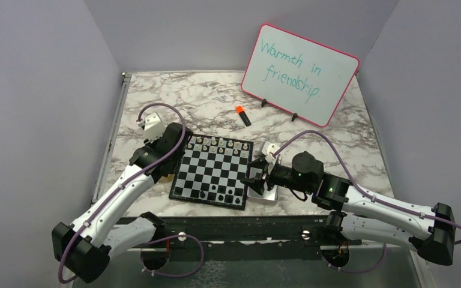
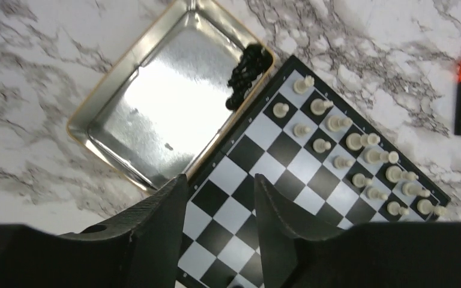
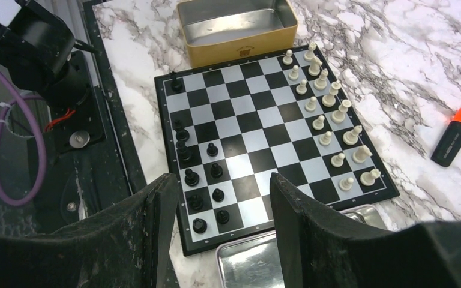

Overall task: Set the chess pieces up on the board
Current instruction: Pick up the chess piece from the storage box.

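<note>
A marble table [image 1: 360, 150] is shown with a whiteboard [image 1: 300, 73] propped at its far right. The board [image 1: 213, 174], a small square of black and silvery checks inside a thin black rim, is laid flat at the table's centre between the two arms. A gold tray [image 2: 156, 114] is set just beside its left edge and a silver tray [image 3: 246, 261] just beside its right edge.

The left gripper [image 2: 219, 180] is held above the board's left side with its jaws partly parted, and nothing is gripped. The right gripper [image 3: 222, 180] is held over the board's right edge with its jaws spread wide, and nothing is gripped there either.

An orange-capped marker [image 1: 243, 115] is seen lying beyond the board.

The white pieces [image 3: 327, 117] are ranged in two rows along the far edge. Some black pieces [image 3: 198, 174] are stood unevenly along the near edge, one alone at a corner. Other black pieces [image 2: 246, 75] are heaped in the gold tray's corner next to the board.
</note>
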Controlling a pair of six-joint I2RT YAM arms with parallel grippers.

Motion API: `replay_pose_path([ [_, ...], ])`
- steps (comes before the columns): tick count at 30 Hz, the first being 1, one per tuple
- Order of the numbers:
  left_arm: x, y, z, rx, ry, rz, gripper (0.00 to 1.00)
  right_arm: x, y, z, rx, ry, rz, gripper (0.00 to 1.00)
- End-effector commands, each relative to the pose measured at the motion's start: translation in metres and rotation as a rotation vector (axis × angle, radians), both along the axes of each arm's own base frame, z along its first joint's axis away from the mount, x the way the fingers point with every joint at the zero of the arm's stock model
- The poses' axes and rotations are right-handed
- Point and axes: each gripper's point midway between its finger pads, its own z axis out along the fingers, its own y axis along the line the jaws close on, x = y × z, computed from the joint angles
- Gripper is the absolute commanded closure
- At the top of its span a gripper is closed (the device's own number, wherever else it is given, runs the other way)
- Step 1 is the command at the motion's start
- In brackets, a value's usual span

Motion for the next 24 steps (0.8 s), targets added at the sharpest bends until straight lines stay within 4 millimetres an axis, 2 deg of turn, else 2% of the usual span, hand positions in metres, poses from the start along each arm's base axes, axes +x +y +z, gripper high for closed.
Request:
replay_pose_path([
  [1, 0.041, 0.028, 0.040, 0.165, -0.096, 0.018, 0.52, 0.002, 0.007, 0.022, 0.062, 0.012, -0.011, 0.38],
  [3, 0.059, 0.038, 0.043, 0.140, -0.109, -0.002, 0.51, 0.001, 0.007, 0.020, 0.062, 0.040, -0.019, 0.38],
  [7, 0.090, 0.043, 0.037, 0.071, -0.120, -0.088, 0.54, 0.008, 0.004, 0.021, 0.057, 0.060, -0.068, 0.38],
  [12, 0.115, 0.043, 0.013, 0.028, -0.079, -0.208, 0.58, 0.011, 0.000, 0.032, 0.076, 0.056, -0.103, 0.38],
  [17, 0.129, 0.045, -0.012, -0.011, -0.038, -0.306, 0.65, 0.013, -0.006, 0.030, 0.045, 0.071, -0.128, 0.38],
  [19, 0.131, 0.045, -0.024, -0.020, -0.009, -0.340, 0.65, 0.015, -0.008, 0.029, 0.033, 0.072, -0.147, 0.38],
  [21, 0.132, 0.036, -0.035, -0.040, 0.014, -0.408, 0.65, 0.017, -0.009, 0.027, 0.026, 0.076, -0.159, 0.38],
  [22, 0.133, 0.040, -0.041, -0.048, 0.033, -0.416, 0.65, 0.017, -0.009, 0.026, 0.023, 0.077, -0.163, 0.38],
  [24, 0.133, 0.037, -0.054, -0.063, 0.075, -0.454, 0.65, 0.018, -0.009, 0.026, 0.023, 0.081, -0.164, 0.38],
])
